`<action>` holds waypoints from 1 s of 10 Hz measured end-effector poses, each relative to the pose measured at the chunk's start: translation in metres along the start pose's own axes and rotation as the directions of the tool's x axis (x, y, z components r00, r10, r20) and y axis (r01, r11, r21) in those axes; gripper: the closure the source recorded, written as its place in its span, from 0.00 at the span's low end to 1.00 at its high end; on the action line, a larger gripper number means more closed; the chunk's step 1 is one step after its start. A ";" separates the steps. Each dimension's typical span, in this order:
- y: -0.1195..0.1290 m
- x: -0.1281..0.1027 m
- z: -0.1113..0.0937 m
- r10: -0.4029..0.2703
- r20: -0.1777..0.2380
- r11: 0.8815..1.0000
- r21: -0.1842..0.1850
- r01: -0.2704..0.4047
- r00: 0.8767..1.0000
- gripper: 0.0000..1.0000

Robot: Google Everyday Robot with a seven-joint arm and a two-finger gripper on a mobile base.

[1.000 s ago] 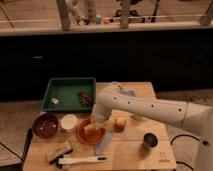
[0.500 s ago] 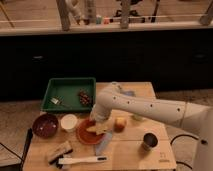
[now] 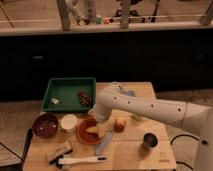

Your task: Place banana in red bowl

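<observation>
The red bowl [image 3: 86, 134] sits on the wooden table, left of centre near the front. A pale yellow banana [image 3: 96, 130] lies across the bowl's right side, partly under my gripper. My gripper [image 3: 102, 125] hangs at the end of the white arm [image 3: 145, 107], which reaches in from the right. It sits right over the bowl's right rim, at the banana. Whether it touches the banana is hidden.
A green tray [image 3: 67, 85] with dark grapes [image 3: 84, 96] and a fork stands behind. A maroon bowl [image 3: 46, 125] and a white cup [image 3: 68, 122] are left of the red bowl. A round yellow-orange fruit [image 3: 120, 124] is right of it, a metal cup [image 3: 149, 141] front right, and a brush [image 3: 60, 151] front left.
The gripper has stayed at the same height over the red bowl's right side with the banana. Nothing on the table has moved.
</observation>
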 end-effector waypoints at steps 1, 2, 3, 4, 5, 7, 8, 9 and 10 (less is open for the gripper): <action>0.000 0.000 0.000 0.001 0.000 1.000 -0.001 -0.001 1.000 0.20; 0.000 0.001 -0.001 0.002 0.001 1.000 -0.001 -0.002 1.000 0.20; 0.000 0.001 -0.001 0.002 0.001 1.000 -0.002 -0.002 1.000 0.20; 0.000 0.001 -0.001 0.003 0.001 1.000 -0.002 -0.003 1.000 0.20; 0.000 0.002 -0.001 0.005 0.001 1.000 -0.003 -0.005 1.000 0.20; 0.000 0.004 -0.002 0.005 0.000 1.000 0.001 -0.005 1.000 0.20; 0.000 0.005 -0.002 0.007 -0.001 1.000 0.003 -0.007 1.000 0.20; -0.001 0.006 -0.003 0.010 0.000 1.000 0.002 -0.010 1.000 0.20; -0.003 0.005 -0.003 0.010 0.000 1.000 -0.001 -0.010 1.000 0.20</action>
